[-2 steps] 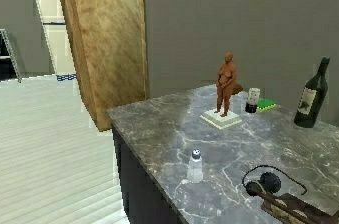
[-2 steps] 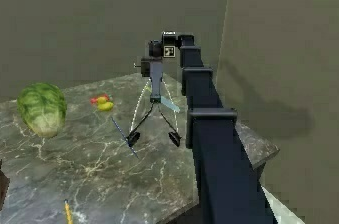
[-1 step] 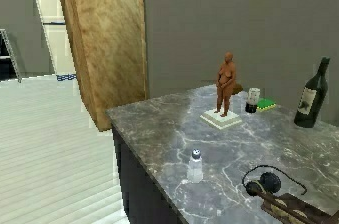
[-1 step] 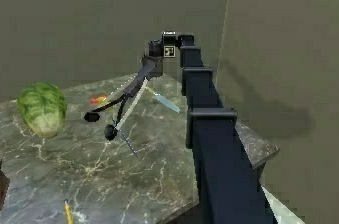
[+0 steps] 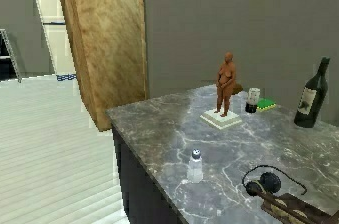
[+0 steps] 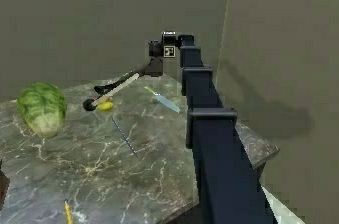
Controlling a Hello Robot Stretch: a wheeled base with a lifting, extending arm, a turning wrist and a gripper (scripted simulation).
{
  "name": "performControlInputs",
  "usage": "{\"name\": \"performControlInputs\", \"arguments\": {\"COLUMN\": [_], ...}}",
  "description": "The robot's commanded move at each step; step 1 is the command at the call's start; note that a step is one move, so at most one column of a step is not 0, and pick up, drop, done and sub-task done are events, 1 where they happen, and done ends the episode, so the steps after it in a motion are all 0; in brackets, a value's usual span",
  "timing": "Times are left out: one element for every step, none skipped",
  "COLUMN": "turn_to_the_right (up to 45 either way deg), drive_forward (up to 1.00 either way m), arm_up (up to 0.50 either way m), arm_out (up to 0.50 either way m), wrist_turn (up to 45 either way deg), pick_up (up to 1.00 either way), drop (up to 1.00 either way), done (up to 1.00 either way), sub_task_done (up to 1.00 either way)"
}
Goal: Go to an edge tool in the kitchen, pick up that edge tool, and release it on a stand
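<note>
Marble counter (image 5: pixel 177 130): forward view's statue (image 5: pixel 227 85), arm side view's green ball (image 6: pixel 42 108) — can't tell what jaws hold.

Grey walls (image 5: pixel 237 30), marble counter (image 5: pixel 157 125), wooden door (image 5: pixel 112 50)

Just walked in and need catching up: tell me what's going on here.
The robot's arm reaches out over a marble counter. Its gripper is by a small yellow thing lying on the stone, so I cannot tell whether it holds anything. A thin bluish utensil lies nearby, and a green melon-like ball rests toward the arm side view's left.
</note>
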Motion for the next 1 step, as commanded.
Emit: {"name": "performControlInputs", "arguments": {"turn_to_the_right": [0.0], "drive_forward": [0.00], "arm_up": [0.00], "arm_out": [0.00], "wrist_turn": [45.0], "pick_up": [0.00], "drop": [0.00], "done": [0.00], "sub_task_done": [0.00]}}
